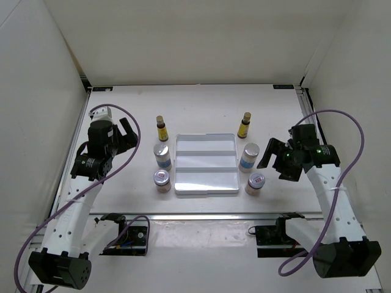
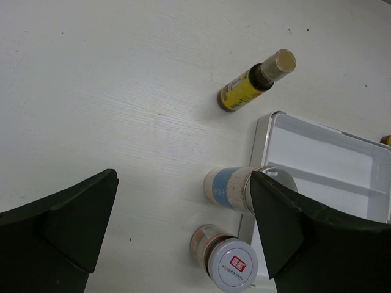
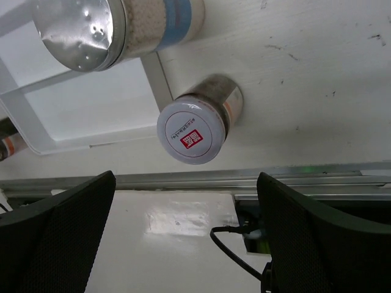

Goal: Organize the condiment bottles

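Left end effector (image 1: 126, 130): jaws apart, empty, over the worktop (image 1: 122, 104) left side. Nearest is the left blue-labelled jar (image 1: 162, 156), upright, lying between it and the tray (image 1: 206, 182). Right end effector (image 1: 274, 156): also apart, empty, just outboard of the right pinkish jar (image 1: 255, 182).

My tray (image 1: 206, 183) looks like smooth white plastic. Right of it, I see a blue jar (image 3: 165, 15) with a shiny metal lid (image 3: 76, 30). Left of it, the brown bottle (image 2: 241, 94) is glossy. The table (image 1: 122, 104) is matt.
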You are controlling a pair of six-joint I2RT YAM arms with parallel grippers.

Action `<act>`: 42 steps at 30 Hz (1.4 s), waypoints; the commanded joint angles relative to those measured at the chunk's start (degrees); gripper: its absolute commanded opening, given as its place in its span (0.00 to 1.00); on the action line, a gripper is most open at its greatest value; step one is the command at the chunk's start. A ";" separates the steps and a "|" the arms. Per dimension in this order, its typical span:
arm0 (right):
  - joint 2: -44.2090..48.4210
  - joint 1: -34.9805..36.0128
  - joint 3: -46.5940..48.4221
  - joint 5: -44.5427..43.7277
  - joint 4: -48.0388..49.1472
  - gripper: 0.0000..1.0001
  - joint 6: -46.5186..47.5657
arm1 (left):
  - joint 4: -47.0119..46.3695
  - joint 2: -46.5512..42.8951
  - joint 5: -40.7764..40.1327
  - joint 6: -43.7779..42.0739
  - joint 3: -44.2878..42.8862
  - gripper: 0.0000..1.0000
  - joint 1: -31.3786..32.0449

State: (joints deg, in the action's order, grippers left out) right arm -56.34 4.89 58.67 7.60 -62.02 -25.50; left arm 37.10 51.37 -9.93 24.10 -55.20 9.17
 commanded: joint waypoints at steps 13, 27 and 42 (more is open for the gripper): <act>-12.38 14.44 -5.59 -8.91 2.16 0.99 -11.50 | 0.08 -1.63 -1.32 0.78 0.62 1.00 0.15; -18.30 19.80 -3.83 -15.58 4.54 0.62 -13.00 | 0.08 -0.57 -1.32 0.78 0.62 1.00 0.15; -1.58 34.13 6.97 -23.25 -3.12 0.00 -14.76 | 0.08 0.48 -1.32 0.78 0.62 1.00 0.15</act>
State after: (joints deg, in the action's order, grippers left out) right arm -60.29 36.47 59.42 -13.54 -66.02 -40.01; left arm 37.30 51.72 -10.50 24.51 -54.76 9.17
